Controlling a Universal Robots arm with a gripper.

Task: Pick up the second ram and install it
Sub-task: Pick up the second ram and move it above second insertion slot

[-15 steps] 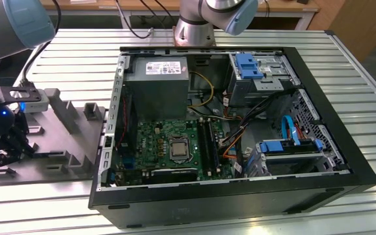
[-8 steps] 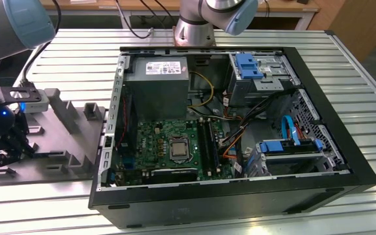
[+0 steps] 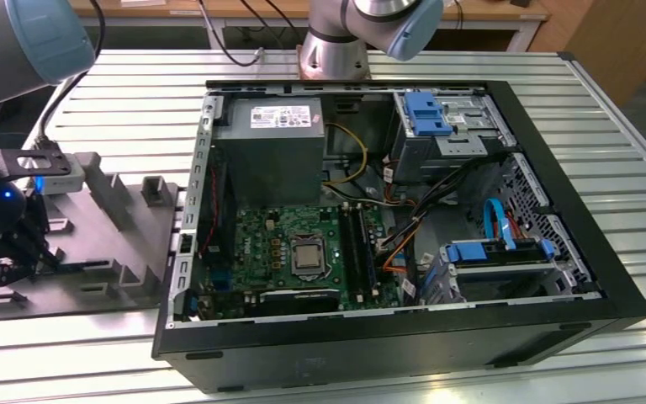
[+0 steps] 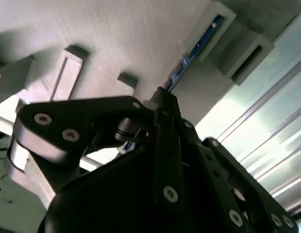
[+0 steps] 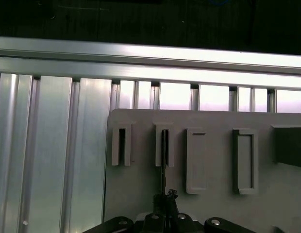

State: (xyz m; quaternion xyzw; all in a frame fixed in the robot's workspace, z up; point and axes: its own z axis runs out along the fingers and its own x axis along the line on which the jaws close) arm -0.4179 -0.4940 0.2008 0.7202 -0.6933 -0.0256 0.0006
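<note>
The arm [image 3: 26, 38] bends low over the grey holder [image 3: 115, 248]. Its gripper [image 4: 162, 96] is clenched on the near end of the second ram [image 4: 199, 43], which stands on edge in a slot just ahead of the fingertips. In the first wrist view the ram is a thin dark line; its far end is hidden in the slot.

Glare off the metal table [image 5: 141, 51] — end effector [image 4: 162, 94] backlit, dark.
</note>
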